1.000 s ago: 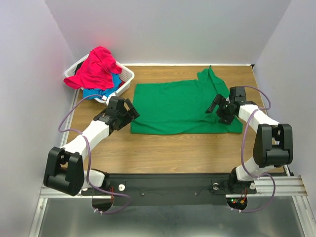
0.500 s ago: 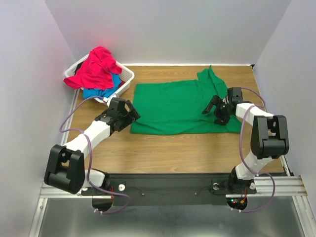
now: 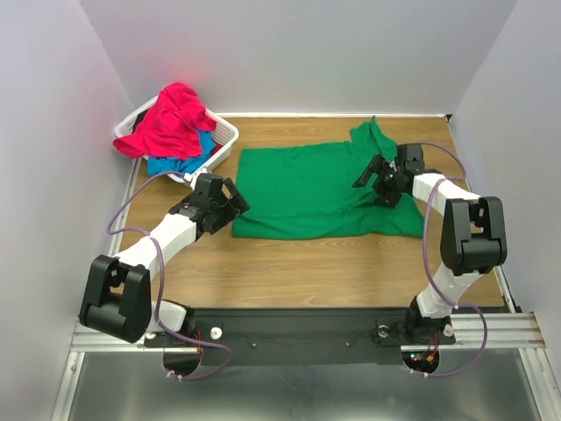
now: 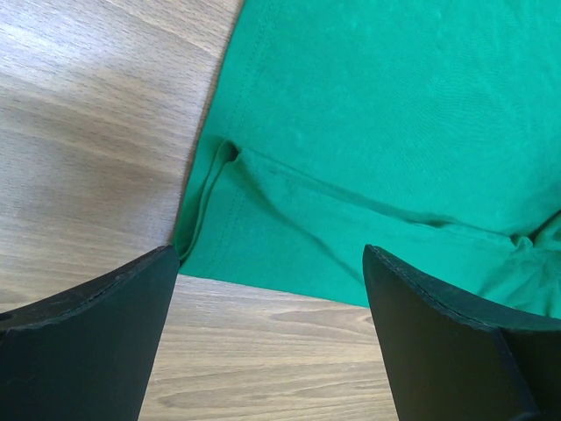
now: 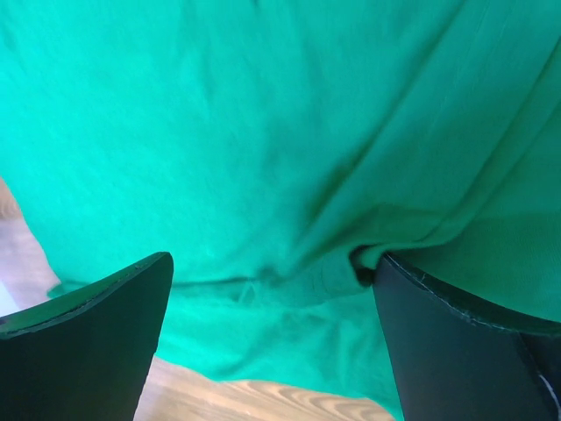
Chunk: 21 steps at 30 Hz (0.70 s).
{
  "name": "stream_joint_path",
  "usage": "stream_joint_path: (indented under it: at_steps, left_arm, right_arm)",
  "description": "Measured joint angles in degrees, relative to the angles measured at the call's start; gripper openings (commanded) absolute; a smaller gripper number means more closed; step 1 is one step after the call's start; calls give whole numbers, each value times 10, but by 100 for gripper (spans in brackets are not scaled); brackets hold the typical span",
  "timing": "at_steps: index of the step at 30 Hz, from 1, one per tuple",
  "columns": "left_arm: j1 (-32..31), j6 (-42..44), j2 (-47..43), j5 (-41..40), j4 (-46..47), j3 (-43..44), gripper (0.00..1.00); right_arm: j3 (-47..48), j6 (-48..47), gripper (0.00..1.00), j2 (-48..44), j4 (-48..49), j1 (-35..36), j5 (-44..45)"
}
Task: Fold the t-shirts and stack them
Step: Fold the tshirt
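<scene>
A bright green t-shirt (image 3: 307,189) lies spread flat on the wooden table, one sleeve pointing to the back right. My left gripper (image 3: 230,202) is open and empty just off the shirt's near left corner (image 4: 197,237). My right gripper (image 3: 375,180) is open and empty over the shirt's right part, low above the cloth (image 5: 263,175). A pinkish-red t-shirt (image 3: 171,118) and a blue t-shirt (image 3: 175,164) lie bunched in the white basket (image 3: 226,133) at the back left.
The wooden table (image 3: 307,263) runs to white walls at the back and both sides. The basket stands in the back left corner, close to my left arm.
My right gripper has moved up and left over the green shirt, away from its near right edge. My left gripper has hardly moved.
</scene>
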Motion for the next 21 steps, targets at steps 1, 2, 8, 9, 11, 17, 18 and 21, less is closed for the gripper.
stream_joint_path:
  at_steps: [1, 2, 8, 9, 11, 17, 18, 21]
  left_arm:
    - [0, 0, 0, 0, 0, 0, 98]
    - [0, 0, 1, 0, 0, 0, 98]
    - [0, 0, 13, 0, 0, 0, 98]
    - [0, 1, 14, 0, 0, 0, 98]
    - [0, 0, 14, 0, 0, 0, 99]
    - [0, 1, 13, -1, -2, 0, 98]
    - [0, 1, 13, -1, -2, 0, 98]
    - [-1, 1, 13, -1, -3, 0, 98]
  right_arm:
    - [2, 2, 100, 0, 2, 1, 5]
    - [5, 2, 100, 0, 3, 1, 8]
    - [71, -2, 100, 60, 6, 2, 6]
    - [82, -3, 100, 73, 6, 2, 5]
    - [107, -8, 100, 100, 6, 3, 4]
    - [180, -35, 100, 145, 4, 6, -17]
    - [184, -43, 100, 141, 3, 7, -18]
    - [180, -61, 100, 112, 3, 8, -8]
